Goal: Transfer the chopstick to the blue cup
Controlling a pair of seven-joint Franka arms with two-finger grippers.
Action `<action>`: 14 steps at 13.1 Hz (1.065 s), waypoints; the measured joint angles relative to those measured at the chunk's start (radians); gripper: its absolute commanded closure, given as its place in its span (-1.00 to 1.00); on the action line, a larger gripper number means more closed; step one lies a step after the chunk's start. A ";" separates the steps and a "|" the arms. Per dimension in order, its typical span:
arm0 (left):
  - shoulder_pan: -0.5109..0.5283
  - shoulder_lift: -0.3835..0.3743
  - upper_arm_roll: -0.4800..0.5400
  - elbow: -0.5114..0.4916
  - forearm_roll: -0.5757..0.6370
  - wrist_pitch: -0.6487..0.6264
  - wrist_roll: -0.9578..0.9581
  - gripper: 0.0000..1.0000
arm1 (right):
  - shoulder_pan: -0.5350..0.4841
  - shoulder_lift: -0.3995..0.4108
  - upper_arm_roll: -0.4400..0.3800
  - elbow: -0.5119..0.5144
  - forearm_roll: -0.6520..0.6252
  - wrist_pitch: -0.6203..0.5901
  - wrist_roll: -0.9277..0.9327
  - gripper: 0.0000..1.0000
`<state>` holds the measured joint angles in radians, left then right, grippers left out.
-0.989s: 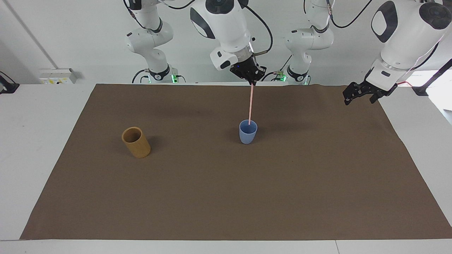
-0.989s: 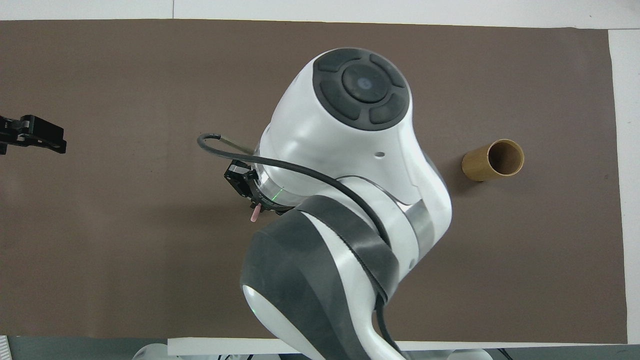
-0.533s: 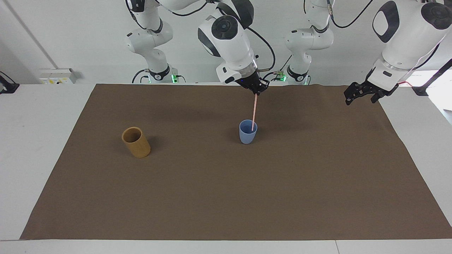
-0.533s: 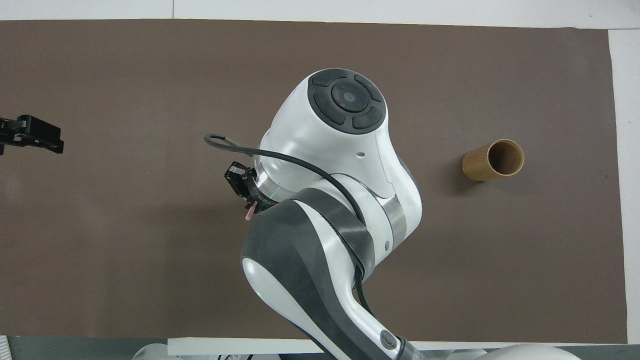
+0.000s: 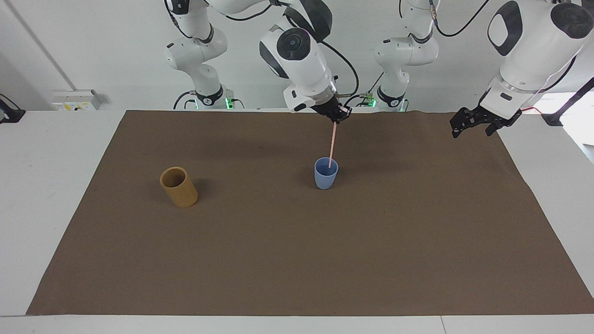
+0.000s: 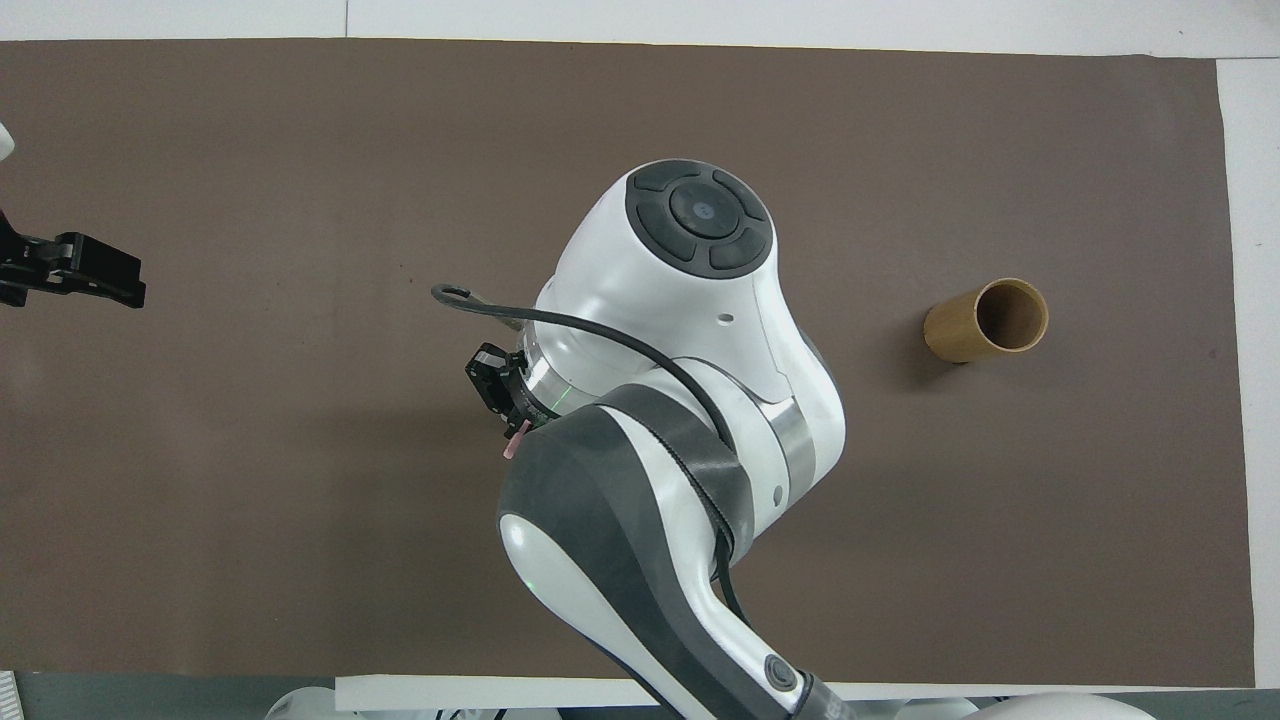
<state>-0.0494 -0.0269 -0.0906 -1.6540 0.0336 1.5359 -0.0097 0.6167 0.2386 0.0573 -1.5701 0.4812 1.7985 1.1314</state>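
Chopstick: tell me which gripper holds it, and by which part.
The right gripper holds the chopstick by its top end, lower tip inside the blue cup. The left gripper holds nothing.

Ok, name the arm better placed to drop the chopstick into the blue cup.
Right. The right gripper is shut on the chopstick, whose lower tip already sits in the blue cup. The left gripper waits open over the mat's edge.

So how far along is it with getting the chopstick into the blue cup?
Mostly there. Done: the chopstick is lifted, its lower tip inside the blue cup. In hand: the right end effector is shut on its top end, above the cup. Left: release it. The left end effector waits open over the mat's edge.
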 measured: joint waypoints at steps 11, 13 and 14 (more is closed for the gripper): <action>0.003 -0.007 0.012 0.027 -0.027 0.022 0.070 -1.00 | -0.094 -0.023 -0.010 -0.008 -0.051 0.055 -0.127 -1.00; 0.003 -0.007 0.012 0.027 -0.027 0.022 0.070 -1.00 | -0.160 -0.027 -0.013 0.025 -0.153 0.014 -0.217 -1.00; 0.003 -0.007 0.012 0.027 -0.027 0.022 0.070 -1.00 | -0.193 -0.035 -0.014 0.035 -0.224 -0.010 -0.285 -1.00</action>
<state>-0.0463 -0.0338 -0.0781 -1.6271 0.0067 1.5578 0.0599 0.4237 0.2041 0.0428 -1.5348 0.2573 1.7885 0.8466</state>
